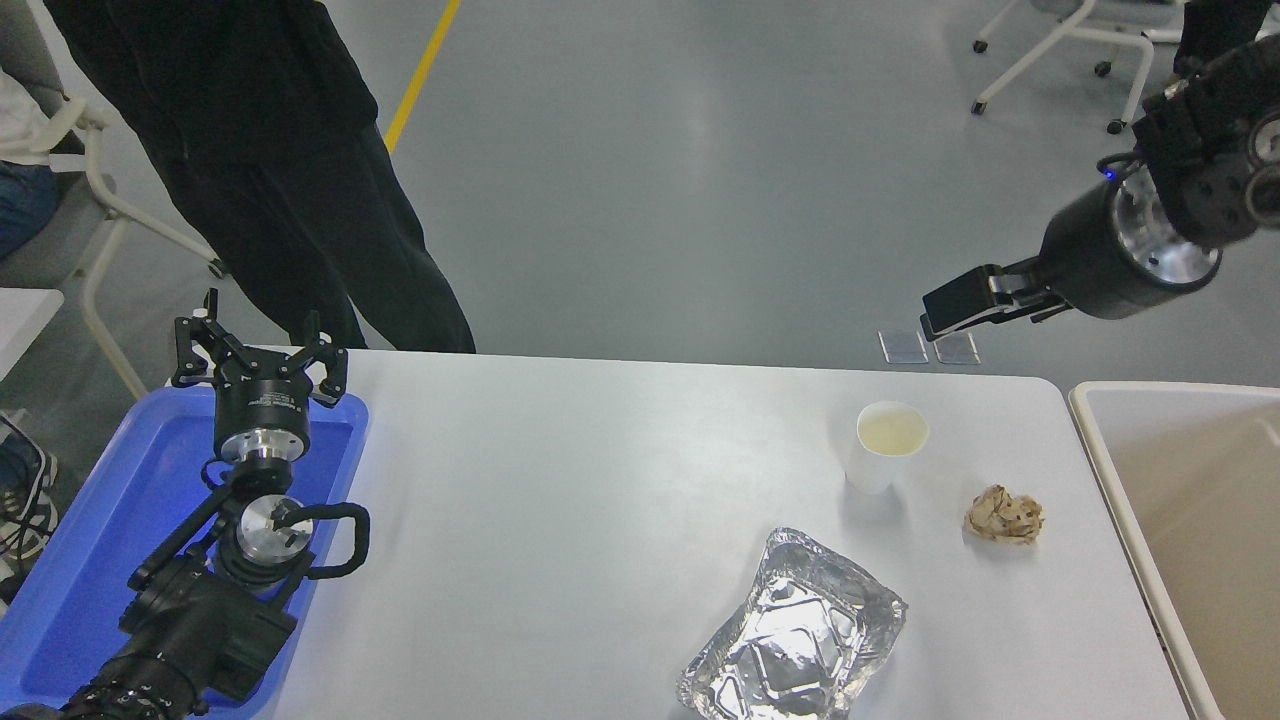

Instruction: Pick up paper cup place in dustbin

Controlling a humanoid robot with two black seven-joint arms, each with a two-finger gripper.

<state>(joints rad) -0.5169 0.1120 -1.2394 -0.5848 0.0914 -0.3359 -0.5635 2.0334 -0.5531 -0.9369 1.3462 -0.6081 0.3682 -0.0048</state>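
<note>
The paper cup stands upright on the white table, right of centre; it is white with a pale yellowish inside. The dustbin, cream-beige with a rounded rim, sits against the table's right end. My right gripper hangs high in the air, above and to the right of the cup, well apart from it and holding nothing I can see. It is seen side-on, so its state is unclear. My left gripper is parked open over the blue tray at the left.
A crumpled brownish paper ball lies right of the cup. A crinkled foil tray sits near the front edge. The blue tray is at the far left. A person in black stands at the far left side; chairs stand on the floor.
</note>
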